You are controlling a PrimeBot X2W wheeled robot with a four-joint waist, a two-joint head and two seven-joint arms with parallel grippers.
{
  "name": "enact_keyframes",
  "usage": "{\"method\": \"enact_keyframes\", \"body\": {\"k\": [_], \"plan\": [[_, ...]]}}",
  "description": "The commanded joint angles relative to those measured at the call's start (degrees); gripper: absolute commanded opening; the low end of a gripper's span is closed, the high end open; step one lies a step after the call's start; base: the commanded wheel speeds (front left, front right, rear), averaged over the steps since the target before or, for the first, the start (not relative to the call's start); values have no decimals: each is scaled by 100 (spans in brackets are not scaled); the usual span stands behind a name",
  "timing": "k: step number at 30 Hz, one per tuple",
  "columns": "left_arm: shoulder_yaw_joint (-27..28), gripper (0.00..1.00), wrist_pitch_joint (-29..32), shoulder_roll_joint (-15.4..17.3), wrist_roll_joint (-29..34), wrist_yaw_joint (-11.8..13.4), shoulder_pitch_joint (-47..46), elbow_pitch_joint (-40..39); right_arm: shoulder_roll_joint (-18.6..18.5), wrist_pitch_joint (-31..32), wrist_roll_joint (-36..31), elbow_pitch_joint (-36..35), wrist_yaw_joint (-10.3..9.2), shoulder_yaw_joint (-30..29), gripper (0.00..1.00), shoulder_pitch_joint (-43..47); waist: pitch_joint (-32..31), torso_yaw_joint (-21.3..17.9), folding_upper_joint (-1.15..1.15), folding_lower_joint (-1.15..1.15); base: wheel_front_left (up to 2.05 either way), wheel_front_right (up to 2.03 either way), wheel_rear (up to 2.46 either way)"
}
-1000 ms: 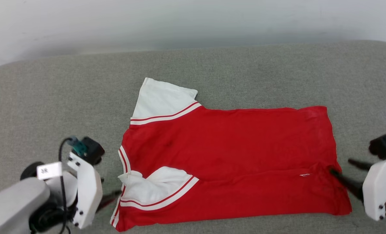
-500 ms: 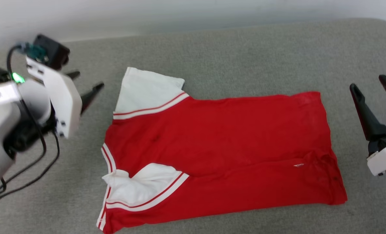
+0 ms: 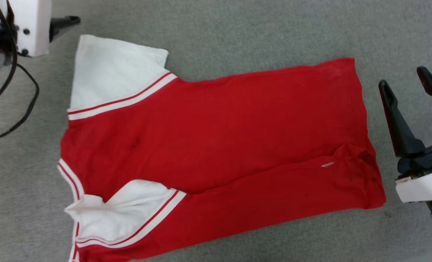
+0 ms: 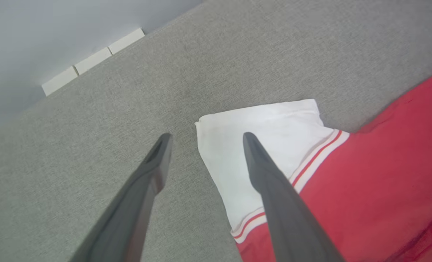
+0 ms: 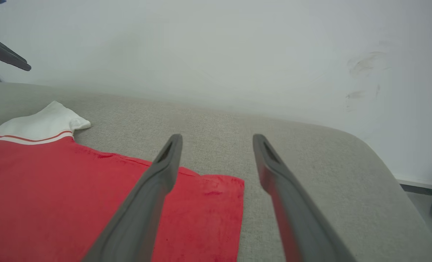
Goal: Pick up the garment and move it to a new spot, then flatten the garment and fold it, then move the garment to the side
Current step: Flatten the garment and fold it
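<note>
Head view: the shirt [image 3: 216, 145] lies spread on the grey worktop [image 3: 238, 29], its near long edge turned over onto the body. The left claw [image 4: 206, 135], wide open and empty, hovers at the shirt's far white sleeve [image 3: 114, 72]. The right claw [image 3: 402, 76], equally wide and empty, stands just beside the shirt's hem. Judgement: the claws are stationed at opposite ends for the next fold.

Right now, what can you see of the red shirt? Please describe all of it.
The shirt is red, soft-looking jersey cloth with white short sleeves and red-white striped trim. It lies flat on the grey surface, neck end toward the robot's left, hem toward its right. The far sleeve is spread out; the near sleeve is folded in over the body. A small white tag shows near the hem. The left pincer and right pincer, both open, stand off its ends, gripping nothing.
</note>
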Motion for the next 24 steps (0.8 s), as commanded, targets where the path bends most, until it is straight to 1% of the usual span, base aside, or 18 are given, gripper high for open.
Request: {"method": "enact_keyframes", "body": {"k": [1,5,8,14,15,16,21,24], "plan": [[-39,100,265,-39,-41,30,-165,139,48,28,-39,-68,-4,43,100,-107,385,-261,0,-1,0,0,0],[-152,100,667,-72,-18,28,-341,413,78,28,-53,-110,-4,139,100,-231,622,-378,0,-1,0,0,0],[-229,100,782,-59,31,18,-342,535,90,9,-64,-95,-4,165,100,-291,713,-420,0,-1,0,0,0],[-438,100,1017,-64,0,-94,-87,721,85,-51,-47,71,-4,233,100,-446,850,-477,0,-1,0,0,0],[-515,4,1080,-72,10,-152,-23,726,41,-62,-16,140,-4,217,100,-505,853,-461,0,-1,0,0,0],[-523,0,1089,-81,-12,-162,3,743,26,-61,8,178,-4,204,100,-527,847,-453,0,-1,0,0,0],[-550,0,960,-110,36,-249,31,751,-91,8,96,329,-4,102,100,-671,755,-386,0,-1,0,0,0],[-560,0,811,-146,102,-310,-23,699,-325,192,130,396,-4,28,100,-899,628,-290,0,-1,0,0,0]]}}
